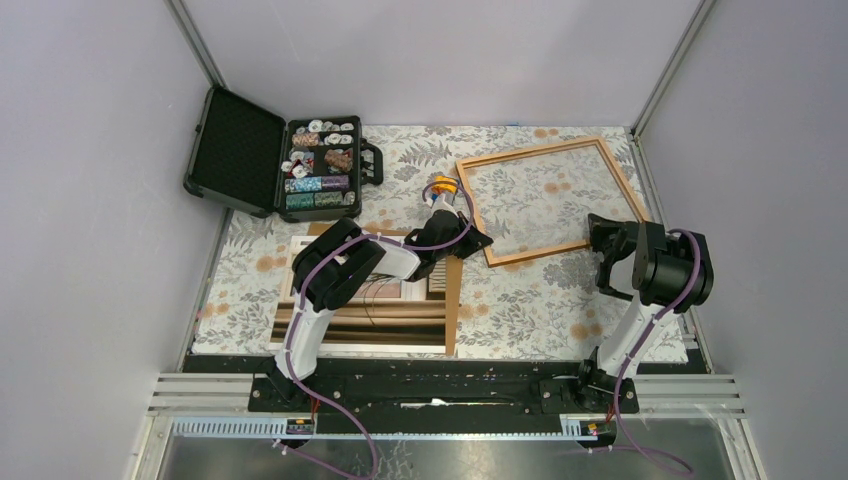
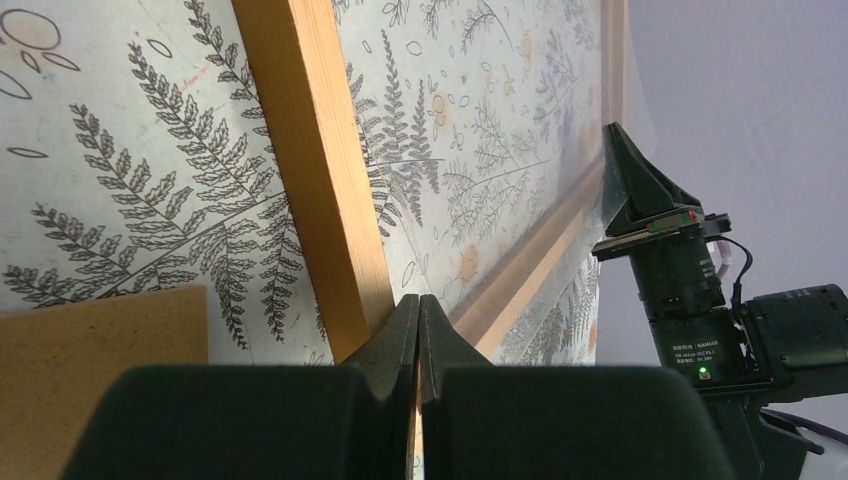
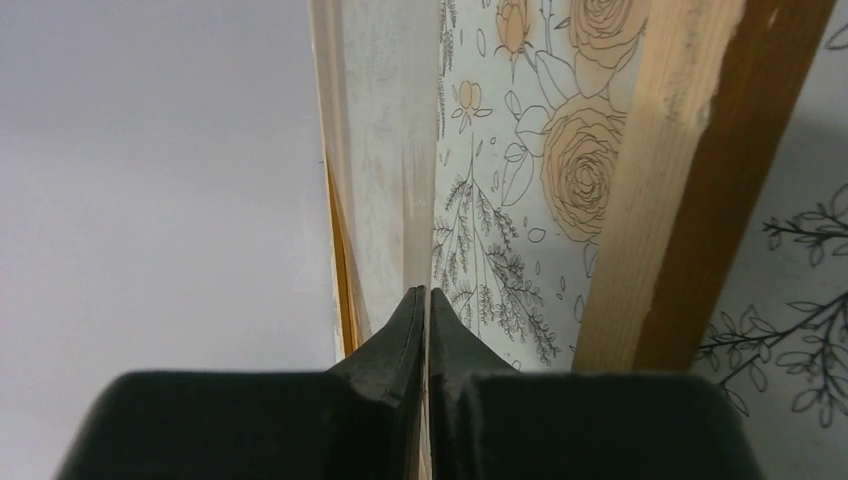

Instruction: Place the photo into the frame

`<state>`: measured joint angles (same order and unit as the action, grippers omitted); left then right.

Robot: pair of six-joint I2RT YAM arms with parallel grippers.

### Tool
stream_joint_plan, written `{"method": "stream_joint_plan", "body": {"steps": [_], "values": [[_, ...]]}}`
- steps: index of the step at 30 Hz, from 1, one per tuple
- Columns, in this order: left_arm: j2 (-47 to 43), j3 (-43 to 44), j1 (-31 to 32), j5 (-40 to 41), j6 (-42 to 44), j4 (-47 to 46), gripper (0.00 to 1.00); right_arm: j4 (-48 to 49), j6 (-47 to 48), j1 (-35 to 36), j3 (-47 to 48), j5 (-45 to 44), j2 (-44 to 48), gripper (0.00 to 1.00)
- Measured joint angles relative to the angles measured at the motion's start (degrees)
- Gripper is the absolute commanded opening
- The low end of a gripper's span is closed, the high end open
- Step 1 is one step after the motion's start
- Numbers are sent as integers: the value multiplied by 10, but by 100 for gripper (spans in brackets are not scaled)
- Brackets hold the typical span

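The right hand (image 3: 428, 297) sits front and centre, its two black fingers pressed tip to tip, no gap showing. A pale, see-through sheet (image 3: 385, 150) runs straight down to those tips. It's touching them, but pinched or not, can't tell. Off to the right is the frame (image 3: 655, 180), one light wooden rail slanting up, darker on its outer side. Flowered cloth (image 3: 800, 300) covers the bench on either side of that rail. Grey wall (image 3: 150, 180) fills the left.
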<state>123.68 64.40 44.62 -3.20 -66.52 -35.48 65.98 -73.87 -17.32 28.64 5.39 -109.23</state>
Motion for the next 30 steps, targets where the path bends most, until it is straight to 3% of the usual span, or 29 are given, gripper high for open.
{"method": "stream_joint_plan", "body": {"steps": [4,9,19,25,30], "values": [[0,0,0,0,0,0,0,3,-3,1,3,9,-3,38],[0,0,0,0,0,0,0,16,-7,12,2,32,-7,48],[0,0,0,0,0,0,0,68,-31,104,-23,14,-13,45],[0,0,0,0,0,0,0,85,-57,155,-37,-5,-24,24],[0,0,0,0,0,0,0,85,-83,155,-45,-15,-26,14]]}}
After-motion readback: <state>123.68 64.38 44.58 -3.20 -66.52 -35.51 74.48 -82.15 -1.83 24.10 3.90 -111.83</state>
